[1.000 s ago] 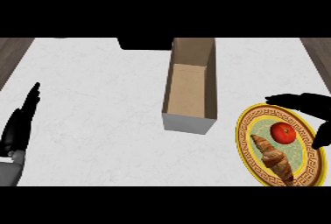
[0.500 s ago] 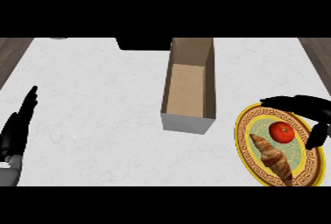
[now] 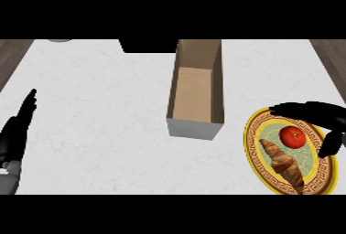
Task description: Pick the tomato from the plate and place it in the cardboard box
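The right hand (image 3: 317,119) arches over the tomato (image 3: 293,136), fingers spread, gripping nothing. Closing off-centre may roll the tomato against the croissant (image 3: 283,161). The left hand (image 3: 15,135) rests open at the desk's left edge.

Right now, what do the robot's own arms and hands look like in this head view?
Both hands are matte black, with slender fingers and a thumb. The left hand joins a dark grey forearm at the lower left corner, with a lighter piece at the wrist. The right hand shows only its black fingers and thumb; its forearm is out of view. No cables or markings show.
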`<state>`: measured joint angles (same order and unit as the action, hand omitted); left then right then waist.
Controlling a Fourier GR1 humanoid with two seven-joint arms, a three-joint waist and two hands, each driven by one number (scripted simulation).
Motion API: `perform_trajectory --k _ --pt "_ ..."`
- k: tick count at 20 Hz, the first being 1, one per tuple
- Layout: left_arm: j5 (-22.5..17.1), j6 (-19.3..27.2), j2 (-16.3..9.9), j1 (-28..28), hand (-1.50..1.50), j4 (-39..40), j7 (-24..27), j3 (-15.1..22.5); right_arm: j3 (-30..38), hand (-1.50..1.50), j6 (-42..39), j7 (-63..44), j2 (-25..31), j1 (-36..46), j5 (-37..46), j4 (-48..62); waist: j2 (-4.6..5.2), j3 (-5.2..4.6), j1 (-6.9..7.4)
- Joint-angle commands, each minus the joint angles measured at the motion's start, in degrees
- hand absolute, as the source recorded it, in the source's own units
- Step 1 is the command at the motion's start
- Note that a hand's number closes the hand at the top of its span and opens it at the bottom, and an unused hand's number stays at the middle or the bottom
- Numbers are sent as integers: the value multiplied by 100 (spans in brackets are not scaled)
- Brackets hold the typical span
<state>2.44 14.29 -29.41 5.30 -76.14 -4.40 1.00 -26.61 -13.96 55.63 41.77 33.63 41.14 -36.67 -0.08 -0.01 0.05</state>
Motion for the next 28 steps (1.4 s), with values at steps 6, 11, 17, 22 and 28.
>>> perform_trajectory --k 6,11,17,22,28 --pt "161 -253 84 3 0 79 134 -267 23 -150 -258 -452 -138 -483 507 -430 10 1 13" --pt "246 -312 228 128 0 276 273 -490 183 -150 -93 -619 -450 -539 848 -321 12 1 13" --pt "405 -358 372 57 0 -58 -77 -311 738 150 707 -672 -808 -140 779 -68 16 5 41" --pt "550 -303 402 28 0 1 118 -362 1039 150 1409 -409 -1159 310 904 737 46 11 140" --pt "478 -475 467 627 0 245 51 -294 1421 150 1384 -97 -908 1685 845 1765 176 28 396"
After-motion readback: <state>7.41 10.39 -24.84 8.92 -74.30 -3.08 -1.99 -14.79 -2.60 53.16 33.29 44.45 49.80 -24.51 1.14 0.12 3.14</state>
